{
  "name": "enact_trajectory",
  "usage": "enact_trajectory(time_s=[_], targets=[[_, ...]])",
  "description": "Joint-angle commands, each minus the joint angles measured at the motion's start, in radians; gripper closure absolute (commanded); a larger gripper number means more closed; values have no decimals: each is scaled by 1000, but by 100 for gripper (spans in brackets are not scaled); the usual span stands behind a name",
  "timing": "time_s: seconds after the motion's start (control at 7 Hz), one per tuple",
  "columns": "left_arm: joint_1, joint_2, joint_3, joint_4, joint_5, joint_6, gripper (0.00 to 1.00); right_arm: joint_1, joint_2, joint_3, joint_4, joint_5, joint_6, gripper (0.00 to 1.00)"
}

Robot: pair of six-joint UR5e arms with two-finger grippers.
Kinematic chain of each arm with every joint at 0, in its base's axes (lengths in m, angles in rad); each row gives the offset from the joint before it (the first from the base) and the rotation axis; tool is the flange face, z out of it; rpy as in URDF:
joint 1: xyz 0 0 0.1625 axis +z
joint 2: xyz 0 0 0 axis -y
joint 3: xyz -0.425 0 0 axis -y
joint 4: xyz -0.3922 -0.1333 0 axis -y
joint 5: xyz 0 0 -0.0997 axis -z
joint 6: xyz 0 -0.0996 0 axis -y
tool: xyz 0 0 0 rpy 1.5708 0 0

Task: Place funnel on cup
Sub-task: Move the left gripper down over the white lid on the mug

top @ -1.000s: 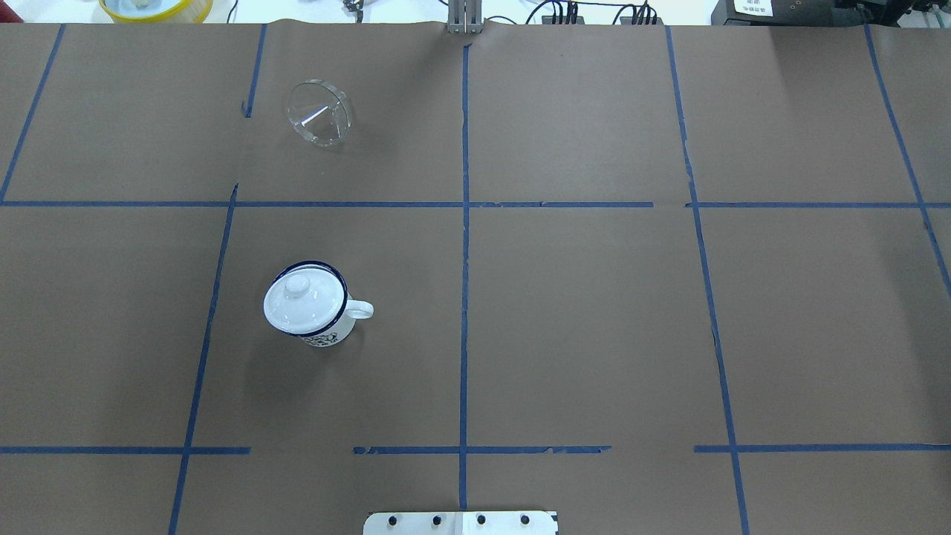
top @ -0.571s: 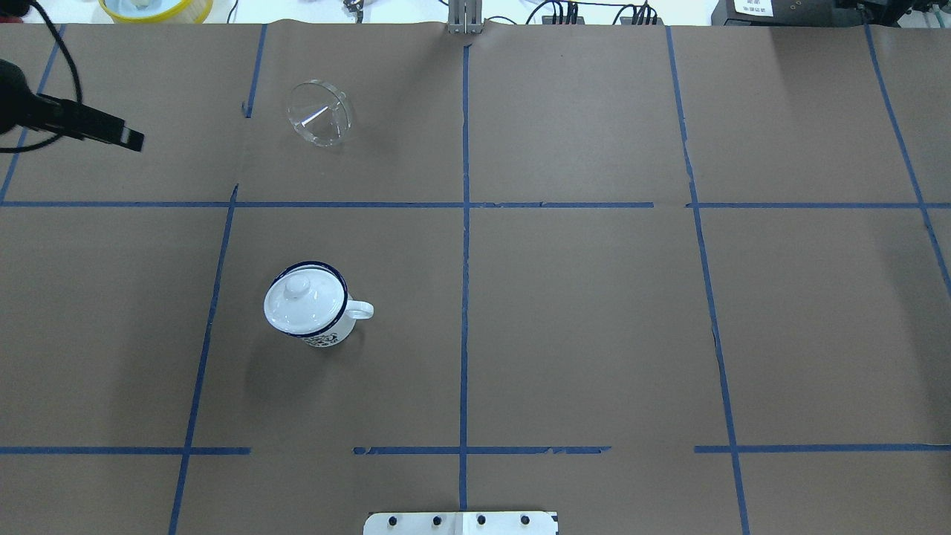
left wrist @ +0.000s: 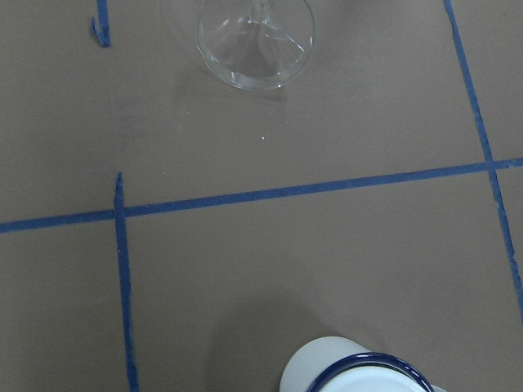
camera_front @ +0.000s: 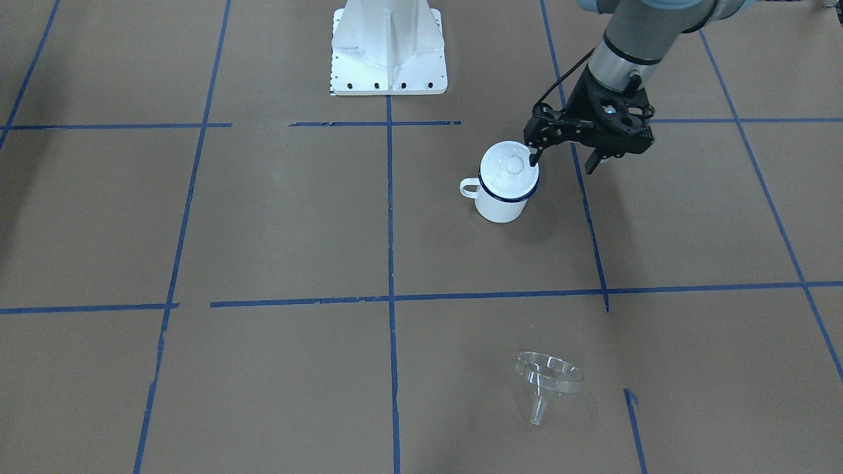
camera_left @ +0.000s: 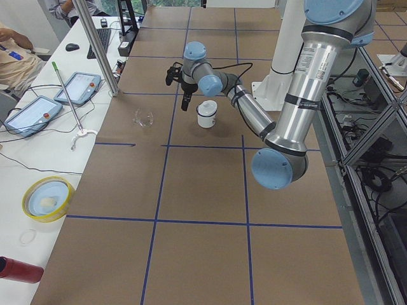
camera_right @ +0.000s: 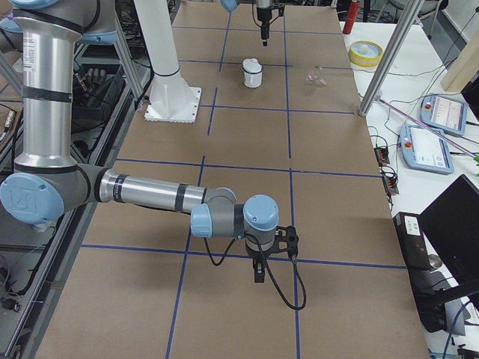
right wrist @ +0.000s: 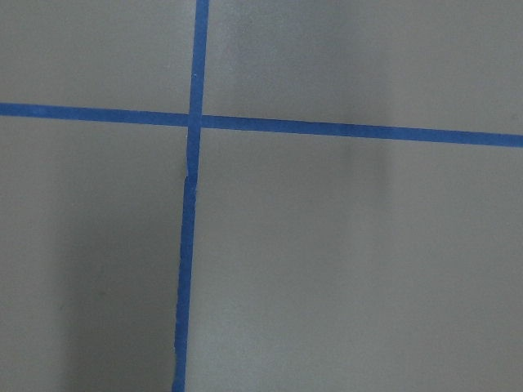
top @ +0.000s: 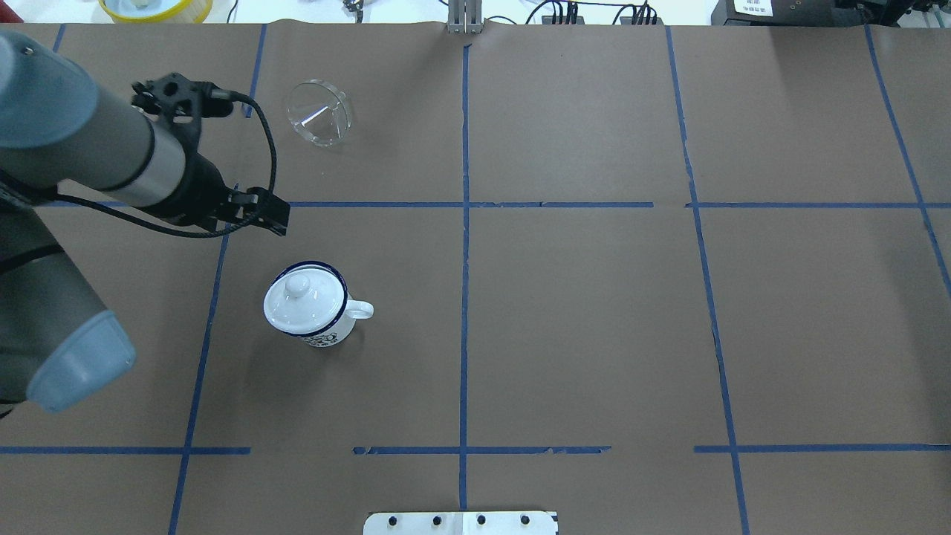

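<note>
The clear funnel (top: 319, 113) lies on its side on the brown paper, far left of centre; it also shows in the front view (camera_front: 545, 380) and the left wrist view (left wrist: 256, 41). The white cup (top: 333, 337) with a dark blue rim stands upright nearer the robot, with a white knobbed lid (top: 301, 293) on it. My left gripper (camera_front: 563, 160) is open and empty. It hovers beside the cup (camera_front: 500, 205), on the funnel's side, between the two. My right gripper (camera_right: 258, 273) hangs over bare paper far off to the right; I cannot tell whether it is open or shut.
The robot's white base plate (top: 461, 522) is at the near edge. A yellow-rimmed bowl (top: 156, 7) sits beyond the table's far left corner. Blue tape lines divide the brown paper. Tablets (camera_left: 32, 114) and a metal post (camera_right: 382, 67) stand off the far edge.
My left arm has swung in from the left edge. Its gripper now hangs between the funnel and the cup. The funnel and the cup have not moved.
</note>
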Motion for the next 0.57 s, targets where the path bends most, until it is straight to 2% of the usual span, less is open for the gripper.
enact_trajectory(time_s=[0.0, 0.14, 0.43], targets=[[85, -27, 27, 25, 39, -84, 6, 0, 0, 0, 0, 0, 0, 0], [95, -29, 44, 23, 41, -90, 11, 0, 0, 0, 0, 0, 0, 0], [127, -32, 55, 22, 79, -116, 13, 0, 0, 0, 0, 0, 0, 0]])
